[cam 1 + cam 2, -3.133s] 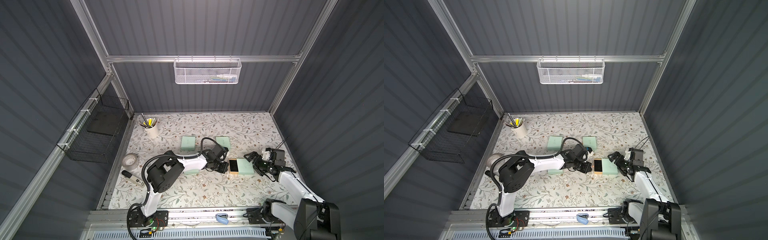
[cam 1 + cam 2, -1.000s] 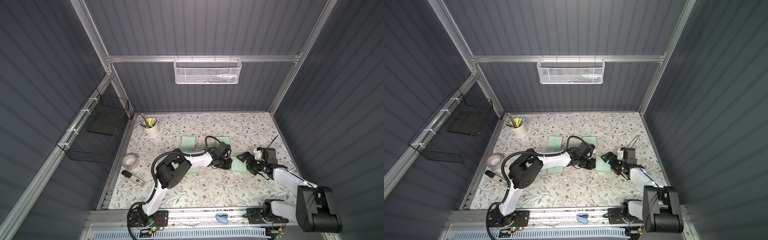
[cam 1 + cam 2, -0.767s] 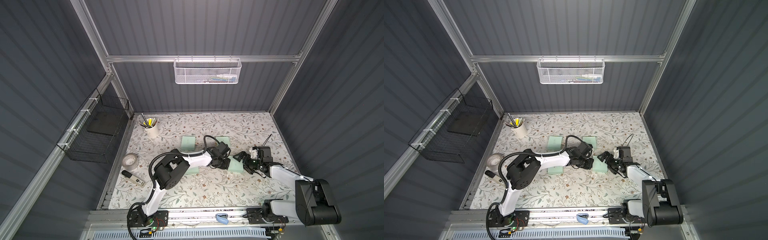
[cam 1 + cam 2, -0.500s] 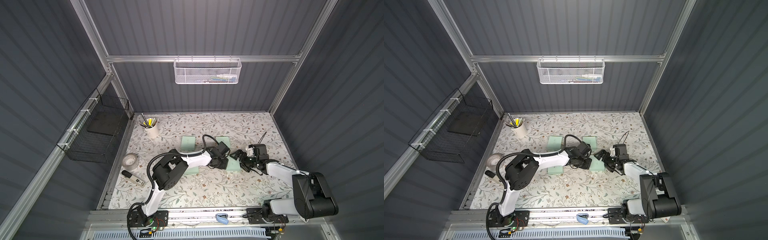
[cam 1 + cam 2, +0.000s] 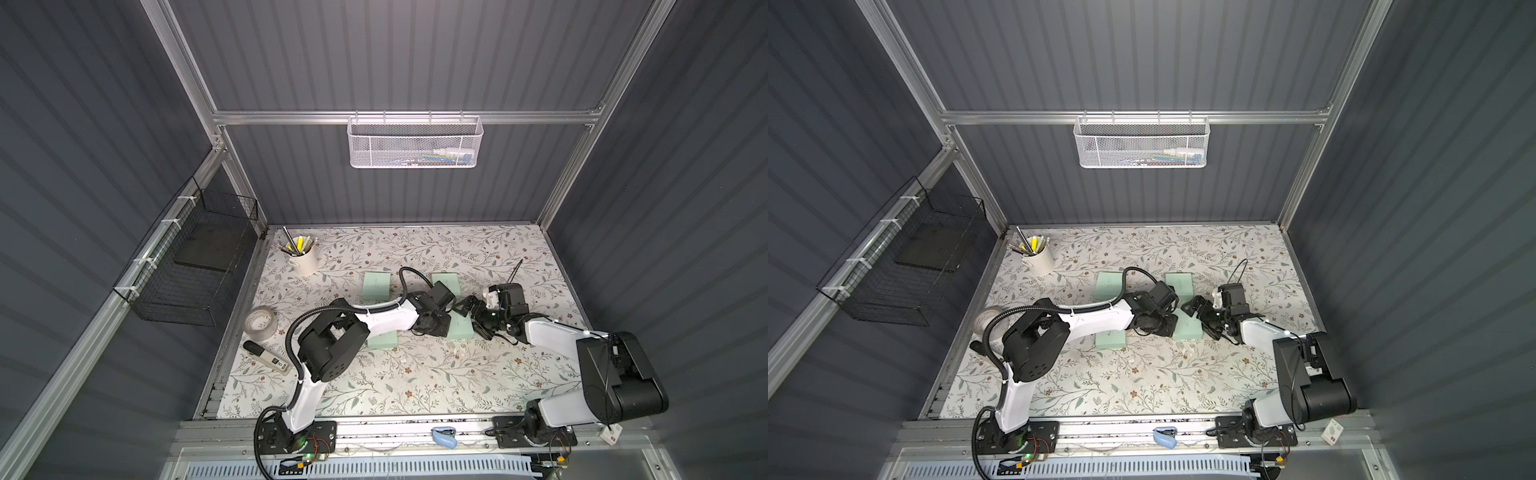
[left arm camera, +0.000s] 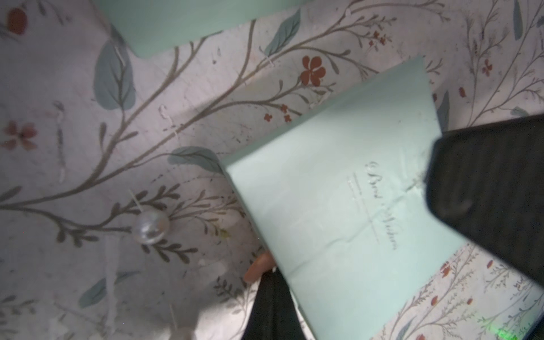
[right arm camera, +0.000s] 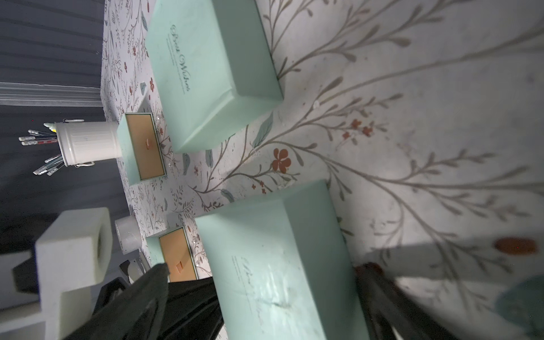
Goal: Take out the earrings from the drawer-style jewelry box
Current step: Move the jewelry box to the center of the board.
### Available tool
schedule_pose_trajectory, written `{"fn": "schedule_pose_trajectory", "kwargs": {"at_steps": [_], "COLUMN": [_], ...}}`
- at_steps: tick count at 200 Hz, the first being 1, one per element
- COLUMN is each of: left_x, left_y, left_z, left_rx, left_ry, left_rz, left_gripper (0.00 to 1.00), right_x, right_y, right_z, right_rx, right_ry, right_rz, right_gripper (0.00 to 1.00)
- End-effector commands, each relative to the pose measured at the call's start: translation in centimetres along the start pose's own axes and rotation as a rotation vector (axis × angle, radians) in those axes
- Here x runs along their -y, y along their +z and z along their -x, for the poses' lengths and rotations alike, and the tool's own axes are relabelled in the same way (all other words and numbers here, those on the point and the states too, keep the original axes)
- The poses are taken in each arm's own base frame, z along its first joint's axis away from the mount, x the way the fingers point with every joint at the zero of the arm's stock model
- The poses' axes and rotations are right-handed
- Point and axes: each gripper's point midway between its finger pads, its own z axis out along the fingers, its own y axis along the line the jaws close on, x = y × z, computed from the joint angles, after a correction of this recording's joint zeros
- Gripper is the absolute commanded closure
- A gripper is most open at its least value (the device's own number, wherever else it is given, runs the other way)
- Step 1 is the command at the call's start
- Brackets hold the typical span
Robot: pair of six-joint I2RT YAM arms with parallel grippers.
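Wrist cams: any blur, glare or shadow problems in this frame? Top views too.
Left wrist: pearl earring fairly crisp, lettering on the box soft, shadow across the mat. Right wrist: sheen on the near box, far box sharp, close fingers blurred, their shadow on the mat. In both top views: even light, no glare.

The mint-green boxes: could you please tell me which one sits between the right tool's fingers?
The front box on the robot's right: it alone lies between the fingers of the open right tool.

Clear tabletop (image 5: 415,386) before clustered boxes (image 5: 377,286)
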Motion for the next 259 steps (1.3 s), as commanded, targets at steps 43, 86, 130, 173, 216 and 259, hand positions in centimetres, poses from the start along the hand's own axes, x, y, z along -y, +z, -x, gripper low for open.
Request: {"fn": "schedule_pose_trajectory", "kwargs": {"at_steps": [43, 86, 130, 173, 216, 259], "left_x": [-0.6, -0.8, -0.3, 1.2, 2.5, 0.8], "left_y": [-0.8, -1.4, -2.6, -6.3, -13.1, -21.2], "left_z": [-0.7, -0.9, -1.0, -0.8, 0.8, 3.7], "left_rx": [0.0, -0.001, 0.005, 0.046, 0.198, 0.505], "left_ry": [0.008, 0.006, 0.013, 0.025, 0.083, 0.09], "left_rz": [0.011, 0.022, -0.007, -0.085, -0.151, -0.153], "left_gripper": [0.96, 0.96, 0.96, 0.95, 0.8, 0.15], "right_x": [-0.3, -0.3, -0.1, -0.7, -2.3, -3.7], "right_y": [0.3, 0.3, 0.1, -0.2, -1.9, -6.4], "right_z": [0.4, 0.4, 0.7, 1.2, 2.6, 3.9], "right_rx": [0.005, 0.002, 0.017, 0.027, 0.074, 0.205], "right_ry": [0.005, 0.008, 0.01, -0.003, -0.061, -0.146], "right_rz": [-0.008, -0.013, -0.031, -0.032, -0.044, -0.108], "right_gripper": [0.01, 0.01, 0.01, 0.01, 0.01, 0.01]}}
